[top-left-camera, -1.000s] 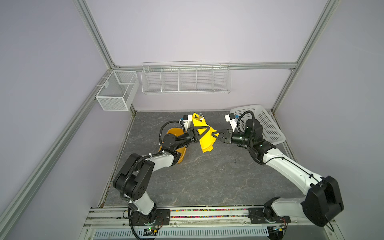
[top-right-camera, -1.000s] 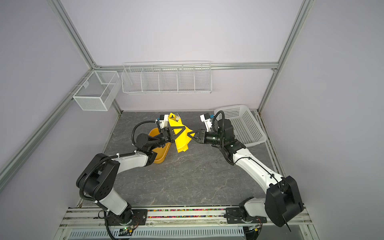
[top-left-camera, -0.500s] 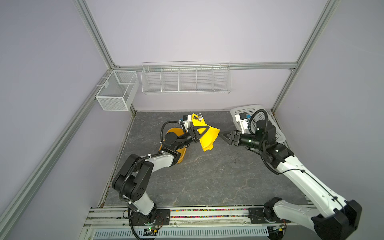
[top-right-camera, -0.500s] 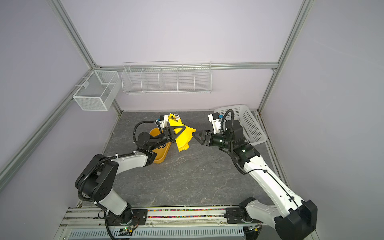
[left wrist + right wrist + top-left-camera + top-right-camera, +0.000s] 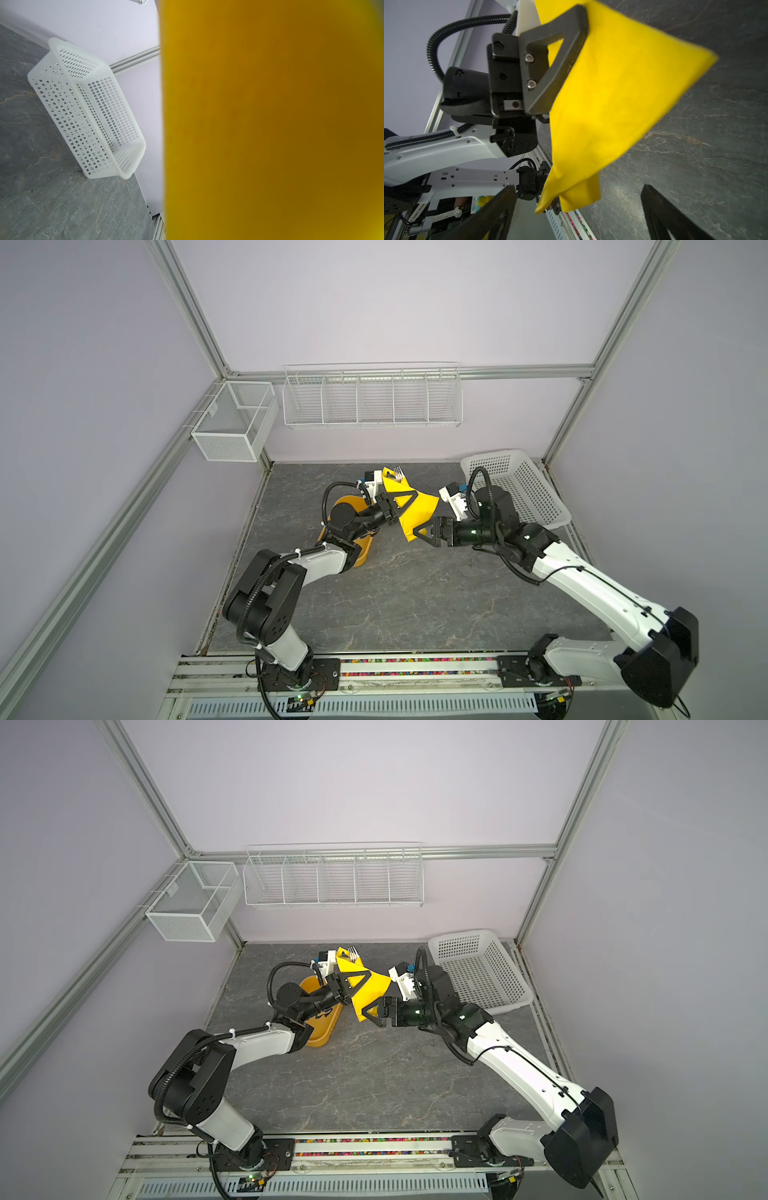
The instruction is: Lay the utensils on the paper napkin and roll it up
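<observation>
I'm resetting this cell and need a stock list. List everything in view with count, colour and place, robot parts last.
napkin: one, yellow, held up over the middle back of the table
fork: one seen, silver, tines poking out of the napkin's top end
tub: one, orange-yellow, on the table under the left arm
basket: one, white, back right corner
wire rack: one, white, back wall
mesh box: one, white, left wall
table: one, grey stone pattern
left fingers: black, shut on the napkin
right fingers: black, open, by the napkin's lower end
</observation>
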